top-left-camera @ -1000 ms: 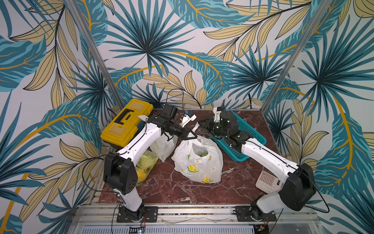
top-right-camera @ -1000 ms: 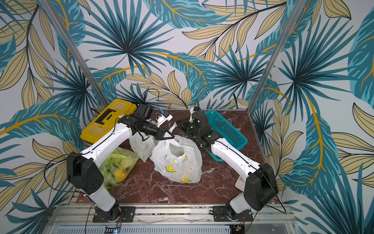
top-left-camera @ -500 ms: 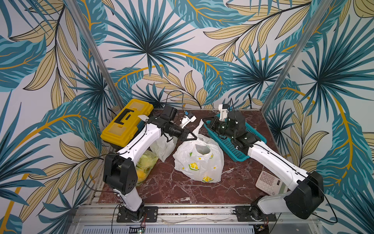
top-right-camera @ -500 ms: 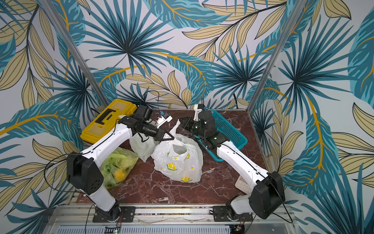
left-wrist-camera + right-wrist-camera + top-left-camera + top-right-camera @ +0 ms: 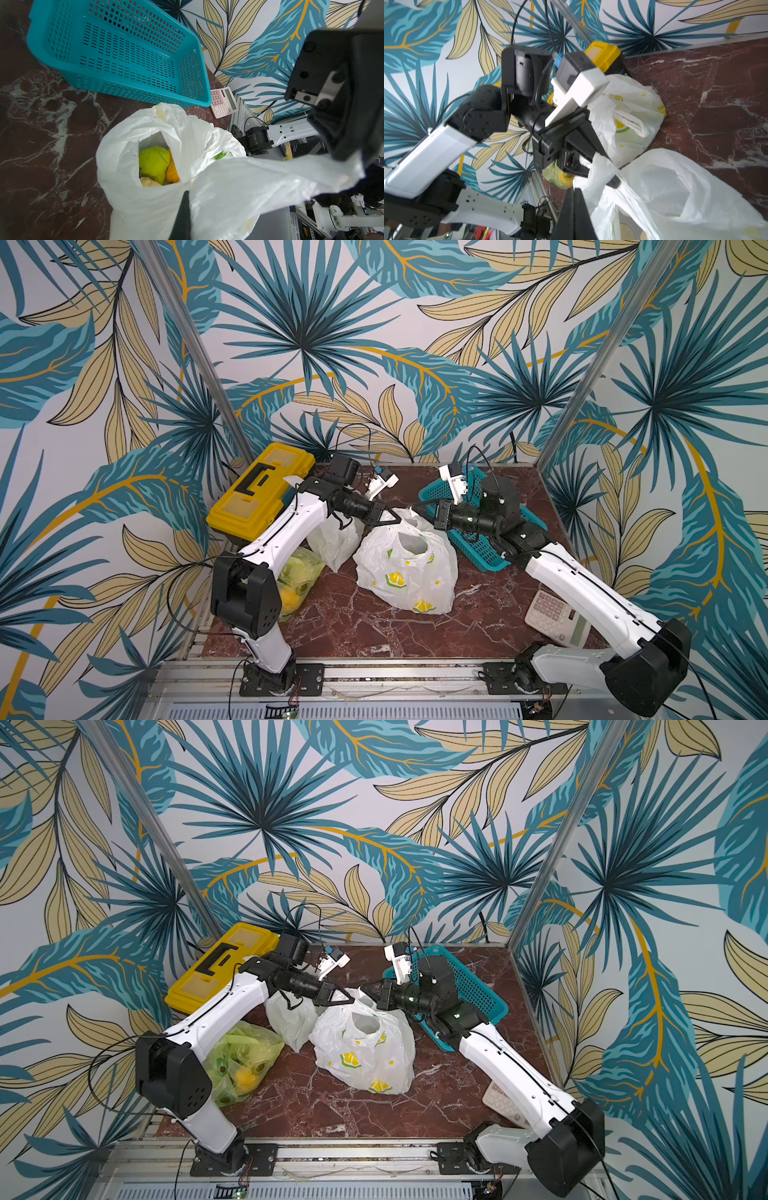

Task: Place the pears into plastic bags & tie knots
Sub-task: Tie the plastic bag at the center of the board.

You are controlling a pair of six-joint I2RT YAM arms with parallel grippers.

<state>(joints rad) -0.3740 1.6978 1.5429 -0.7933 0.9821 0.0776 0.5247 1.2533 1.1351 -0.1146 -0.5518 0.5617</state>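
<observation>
Three bags (image 5: 336, 543) sit on your tabletop (image 5: 353, 626); left hand (image 5: 390, 519) and right hand (image 5: 417, 506) each pinch the lemon-print bag (image 5: 407, 572); open room lies at six o'clock.

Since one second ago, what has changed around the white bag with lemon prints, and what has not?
The left gripper closed its fingers on a handle of the white lemon-print plastic bag. The right gripper, shut on the bag's other handle, rose and moved toward the front of the table. The bag's body, the lime-green translucent bag, the other white bag and the yellow plastic toolbox stayed put.
</observation>
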